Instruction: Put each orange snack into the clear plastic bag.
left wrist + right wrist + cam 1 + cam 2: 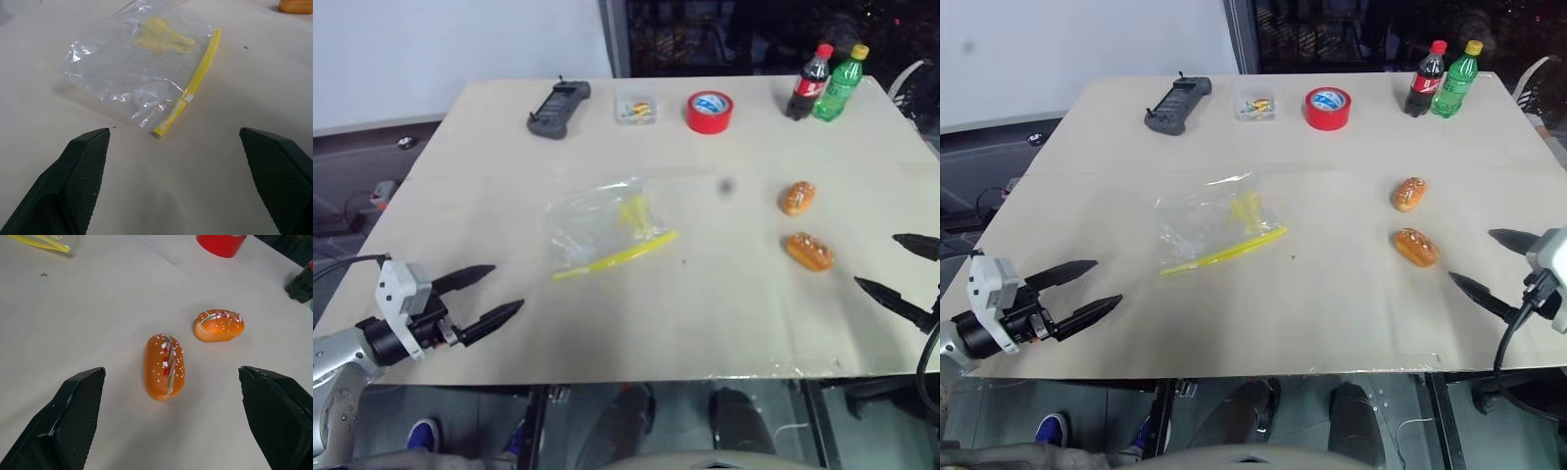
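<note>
Bag (602, 227): clear, wrinkly, flat on table (489, 147) approx centre, yellow zip strip along near edge, yellow plastic inside. Two snacks, right of bag, well apart from it: near snack (810, 252) oval, glossy orange w/ sprinkles; far snack (798, 198) just beyond, not touching.

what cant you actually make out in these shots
- Small clear box, head views: the little coloured items inside are too small to identify.
- Clear plastic bag, all views: wrinkles and glare hide whether its yellow seal strip is open or zipped.
- Red tape roll, right wrist view: cut off by the picture edge.
- Two bottles, head views: labels too small to read.
- Right gripper, left eye view: body cut off by the edge.
</note>
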Robot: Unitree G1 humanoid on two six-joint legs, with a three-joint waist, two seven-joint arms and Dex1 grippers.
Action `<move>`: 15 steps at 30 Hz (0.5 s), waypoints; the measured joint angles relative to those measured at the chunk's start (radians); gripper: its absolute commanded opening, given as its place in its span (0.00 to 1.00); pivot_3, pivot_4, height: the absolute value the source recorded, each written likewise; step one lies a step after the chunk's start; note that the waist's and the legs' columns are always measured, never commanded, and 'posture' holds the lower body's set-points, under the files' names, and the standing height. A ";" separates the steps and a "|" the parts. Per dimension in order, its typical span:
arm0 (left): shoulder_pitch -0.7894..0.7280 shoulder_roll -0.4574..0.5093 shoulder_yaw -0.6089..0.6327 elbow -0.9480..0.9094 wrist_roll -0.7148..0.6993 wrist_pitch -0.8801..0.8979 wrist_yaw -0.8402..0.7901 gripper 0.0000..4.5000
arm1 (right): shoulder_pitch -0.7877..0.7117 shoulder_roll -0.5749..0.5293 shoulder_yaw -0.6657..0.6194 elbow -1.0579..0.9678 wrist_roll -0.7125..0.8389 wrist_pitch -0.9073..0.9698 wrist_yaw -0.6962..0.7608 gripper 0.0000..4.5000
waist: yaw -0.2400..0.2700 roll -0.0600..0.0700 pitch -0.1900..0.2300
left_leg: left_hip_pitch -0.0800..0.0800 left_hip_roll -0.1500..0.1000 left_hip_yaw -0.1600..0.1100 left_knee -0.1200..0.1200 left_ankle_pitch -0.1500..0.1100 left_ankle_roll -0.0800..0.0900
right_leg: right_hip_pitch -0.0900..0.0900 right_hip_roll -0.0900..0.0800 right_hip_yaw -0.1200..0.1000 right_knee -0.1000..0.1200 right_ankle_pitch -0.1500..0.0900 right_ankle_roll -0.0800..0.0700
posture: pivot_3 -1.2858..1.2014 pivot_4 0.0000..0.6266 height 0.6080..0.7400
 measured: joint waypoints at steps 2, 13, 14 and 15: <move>-0.012 -0.001 -0.003 0.001 0.000 0.008 0.006 1.00 | -0.003 0.000 0.000 0.000 0.005 0.006 -0.003 0.99 | 0.002 0.000 0.000 | 0.000 0.000 0.000 0.000 0.000 0.000 | 0.000 0.000 0.000 0.000 0.000 0.000 | 0.52 0.24 1.00; -0.186 -0.033 -0.081 -0.061 -0.083 0.277 0.229 1.00 | -0.205 0.021 0.163 -0.069 0.088 0.071 -0.090 0.99 | 0.011 0.000 0.000 | 0.000 0.001 -0.001 0.001 0.000 0.000 | 0.000 0.002 0.000 0.000 0.003 0.004 | 0.52 0.24 1.00; -0.208 -0.029 -0.088 -0.059 -0.095 0.347 0.276 1.00 | -0.232 0.022 0.207 -0.085 0.092 0.079 -0.101 0.99 | 0.011 0.000 0.000 | 0.000 0.001 -0.001 0.000 0.000 0.000 | 0.000 0.002 0.000 0.001 0.003 0.004 | 0.52 0.24 1.00; -0.231 -0.016 -0.096 -0.051 -0.100 0.418 0.315 1.00 | -0.253 0.026 0.246 -0.096 0.092 0.083 -0.106 0.99 | 0.011 -0.001 0.000 | 0.000 0.001 -0.001 0.001 0.000 0.000 | 0.000 0.003 0.000 0.001 0.003 0.004 | 0.52 0.24 1.00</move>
